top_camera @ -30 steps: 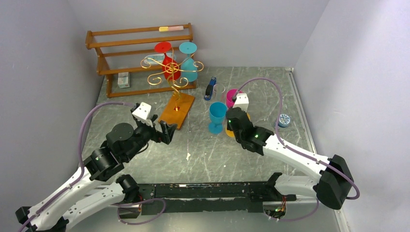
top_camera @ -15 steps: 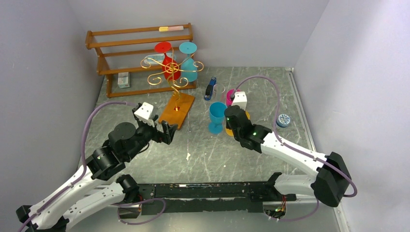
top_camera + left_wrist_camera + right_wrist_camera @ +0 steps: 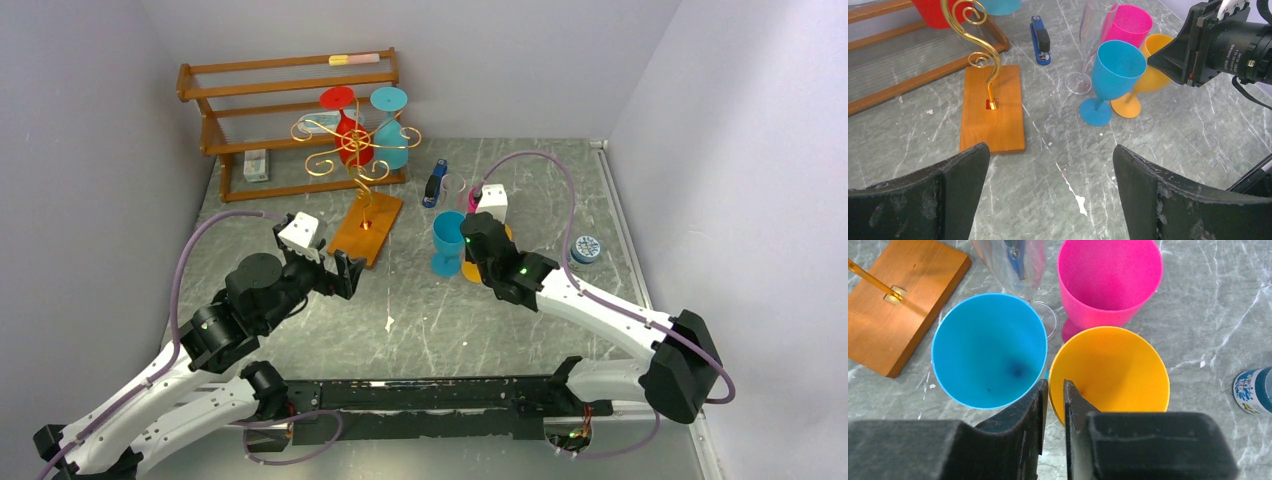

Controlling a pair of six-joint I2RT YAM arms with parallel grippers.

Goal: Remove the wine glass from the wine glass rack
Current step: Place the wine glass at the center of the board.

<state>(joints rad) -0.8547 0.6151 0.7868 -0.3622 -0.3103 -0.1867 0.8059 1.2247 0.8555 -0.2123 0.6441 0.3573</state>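
The gold wire wine glass rack (image 3: 357,160) stands on its orange-brown wooden base (image 3: 367,227) at the back left. Two upside-down wine glasses hang on it, a red one (image 3: 343,125) and a teal one (image 3: 389,125). My left gripper (image 3: 1050,152) is wide open, high over the table just in front of the base (image 3: 993,107), holding nothing. My right gripper (image 3: 1054,385) hovers over an orange glass (image 3: 1110,372) standing upright on the table. Its jaws are parted by a narrow gap, with the glass's rim between them.
A blue glass (image 3: 989,350), a pink glass (image 3: 1108,280) and a clear glass (image 3: 1088,50) stand right beside the orange one. A blue stapler (image 3: 434,185) lies behind them. A small blue-capped jar (image 3: 586,248) sits to the right. A brown slatted wooden shelf (image 3: 290,100) lines the back wall.
My right gripper's jaws have parted slightly at the orange glass's rim, and its wrist has shifted a little left and away. The left arm has not moved.
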